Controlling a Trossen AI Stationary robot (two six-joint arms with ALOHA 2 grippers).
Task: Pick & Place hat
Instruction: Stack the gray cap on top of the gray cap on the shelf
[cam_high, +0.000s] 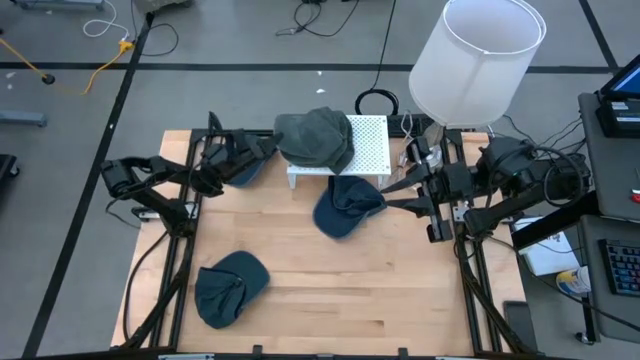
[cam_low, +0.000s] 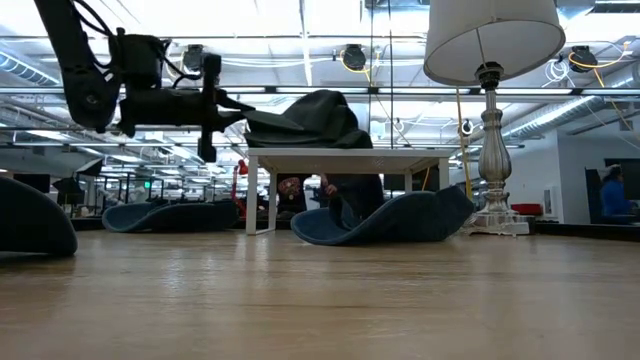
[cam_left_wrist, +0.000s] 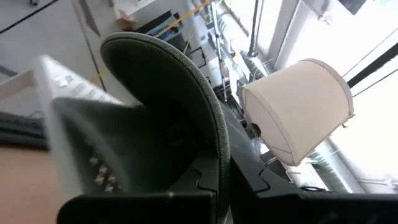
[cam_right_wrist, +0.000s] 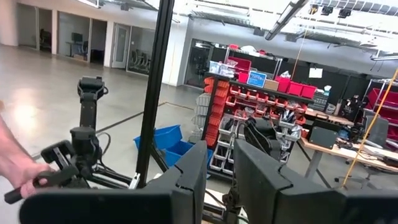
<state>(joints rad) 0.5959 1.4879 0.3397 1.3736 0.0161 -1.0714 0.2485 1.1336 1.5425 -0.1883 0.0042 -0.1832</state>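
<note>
A dark grey-green hat (cam_high: 315, 138) lies on a small white stand (cam_high: 368, 150) at the table's far middle, its crown on the stand's top and its brim sticking out past the stand's left edge. My left gripper (cam_high: 268, 150) is shut on it, a little above the stand's top (cam_low: 235, 108). A blue hat (cam_high: 345, 207) rests on the table against the stand's near side. Another blue hat (cam_high: 243, 168) lies under my left arm, and a teal one (cam_high: 228, 288) lies near the front left. My right gripper (cam_right_wrist: 221, 180), high at the table's right, is open and holds nothing. My left gripper pinches the hat's brim (cam_left_wrist: 214, 149) between its two fingers, which come in about level from the table's left. The brim's edge (cam_low: 262, 122) juts from the stand toward the fingers. The crown (cam_low: 320, 115) rests on the stand's top.
A tall lamp with a white shade (cam_high: 475, 60) stands at the far right corner, its base (cam_low: 490, 215) beside the stand. A person's hand (cam_right_wrist: 15, 168) shows in the room beyond the table. Bare wood (cam_high: 350, 290) lies in the table's near half.
</note>
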